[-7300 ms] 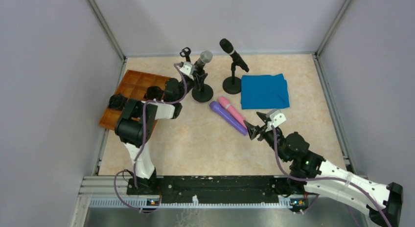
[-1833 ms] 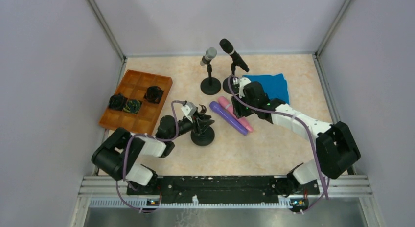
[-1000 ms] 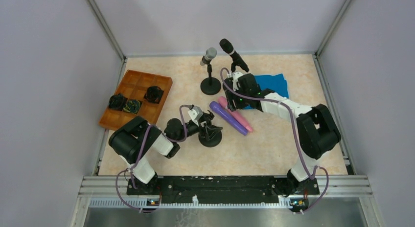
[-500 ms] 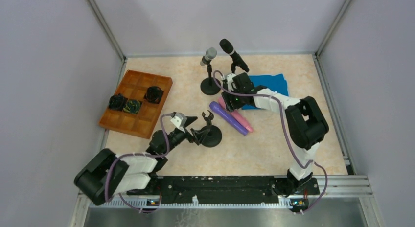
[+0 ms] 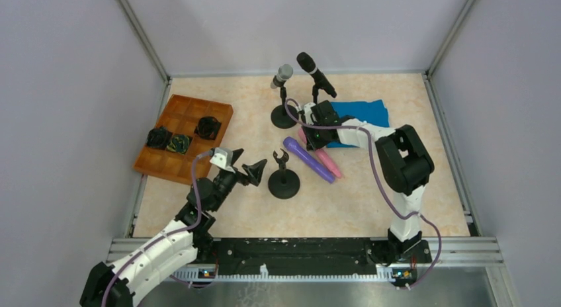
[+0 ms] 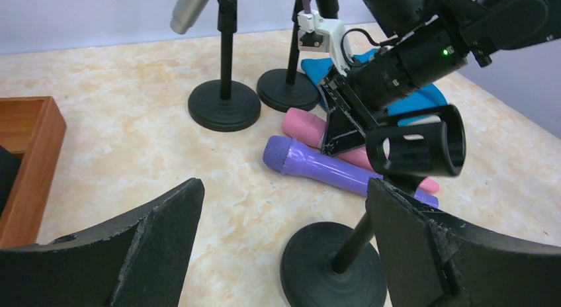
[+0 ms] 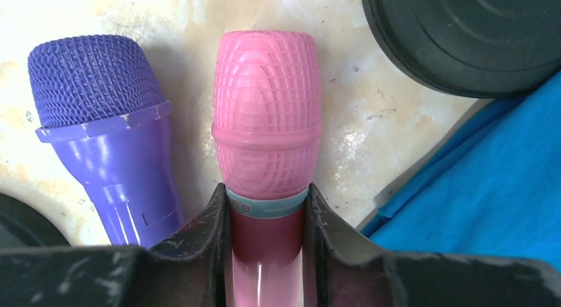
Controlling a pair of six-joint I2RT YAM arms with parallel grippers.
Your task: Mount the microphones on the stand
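The pink microphone [image 7: 266, 115] lies on the table beside the purple microphone [image 7: 99, 102]. My right gripper [image 7: 266, 196] is shut on the pink one just below its head, and from above that gripper [image 5: 311, 136] sits low over the pair [image 5: 327, 163]. An empty stand [image 5: 284, 181] with an open clip [image 6: 417, 148] stands in the middle. My left gripper [image 5: 249, 169] hangs open to its left, touching nothing; the stand's base [image 6: 334, 264] shows between its fingers [image 6: 139, 247]. At the back, the silver-grey microphone [image 5: 282, 75] and the black one [image 5: 315, 71] sit in their stands.
A brown compartment tray [image 5: 192, 155] with three dark objects lies at the left. A folded blue cloth [image 5: 362, 120] lies right of the stands, close to my right gripper. The round bases of the two back stands [image 6: 223, 105] are just behind the lying microphones.
My left gripper let go of the empty stand, opened wide and drew back to the near left. My right gripper dropped onto the pink microphone and shut on it.
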